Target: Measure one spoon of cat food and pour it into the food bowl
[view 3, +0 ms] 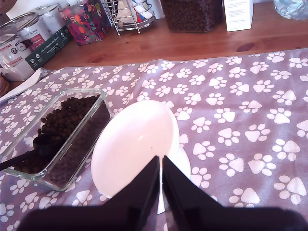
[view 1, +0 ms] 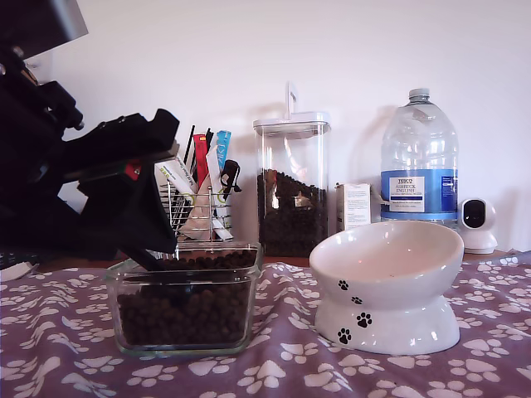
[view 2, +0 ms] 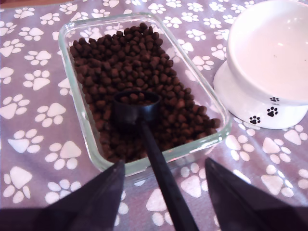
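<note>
My first pincer (view 2: 163,211) grips the spoon (view 2: 149,139) by its handle; the cup sits in the cat food (view 2: 130,62) inside the glass container (view 2: 72,130). Lift level to keep the measure full. Just beyond the container, the food bowl (view 2: 269,62) is empty. My second pincer (view 3: 160,192), closed on nothing, hovers above the bowl.

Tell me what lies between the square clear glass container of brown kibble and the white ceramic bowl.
Only bare purple paw-print cloth separates glass container and white bowl, in my first wrist view.
</note>
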Motion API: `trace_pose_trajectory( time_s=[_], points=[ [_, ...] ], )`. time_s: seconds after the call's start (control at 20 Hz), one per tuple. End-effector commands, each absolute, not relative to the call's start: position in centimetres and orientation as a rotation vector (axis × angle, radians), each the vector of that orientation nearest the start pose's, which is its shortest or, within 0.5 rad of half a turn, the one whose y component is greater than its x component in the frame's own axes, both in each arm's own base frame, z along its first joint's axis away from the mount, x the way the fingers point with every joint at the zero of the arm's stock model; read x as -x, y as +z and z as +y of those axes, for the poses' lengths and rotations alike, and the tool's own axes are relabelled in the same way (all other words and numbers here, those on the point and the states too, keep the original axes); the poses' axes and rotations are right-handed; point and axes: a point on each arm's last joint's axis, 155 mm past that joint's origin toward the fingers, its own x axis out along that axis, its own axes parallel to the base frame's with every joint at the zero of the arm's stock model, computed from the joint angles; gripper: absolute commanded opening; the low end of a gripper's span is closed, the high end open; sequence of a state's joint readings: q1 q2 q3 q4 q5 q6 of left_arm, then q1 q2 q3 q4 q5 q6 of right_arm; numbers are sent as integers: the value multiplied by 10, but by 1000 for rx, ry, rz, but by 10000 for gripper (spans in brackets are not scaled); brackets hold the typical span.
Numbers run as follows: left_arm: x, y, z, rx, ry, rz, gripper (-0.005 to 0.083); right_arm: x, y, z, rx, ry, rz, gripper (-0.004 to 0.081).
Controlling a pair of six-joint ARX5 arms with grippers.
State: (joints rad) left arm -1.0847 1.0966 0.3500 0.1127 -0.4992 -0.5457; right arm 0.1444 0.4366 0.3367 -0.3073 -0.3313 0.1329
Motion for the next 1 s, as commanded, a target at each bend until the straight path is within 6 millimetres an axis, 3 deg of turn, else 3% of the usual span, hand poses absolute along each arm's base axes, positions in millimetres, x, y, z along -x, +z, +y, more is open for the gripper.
trace_pose_trajectory(
  time_s=[0.0, 0.15, 0.45, 0.95],
  points=[
    [-220, 70, -222, 44, -405, 595, 340, -243, 159, 96, -167, 444, 429, -12],
    [-220, 71, -224, 55, -416, 597, 238, -243, 159, 96, -167, 444, 429, -12],
    [-218, 66, -221, 38, -412, 617, 131, -243, 159, 96, -168, 444, 429, -12],
    [-225, 69, -213, 5, -370, 583, 53, -243, 159, 96, -168, 444, 429, -12]
  ],
)
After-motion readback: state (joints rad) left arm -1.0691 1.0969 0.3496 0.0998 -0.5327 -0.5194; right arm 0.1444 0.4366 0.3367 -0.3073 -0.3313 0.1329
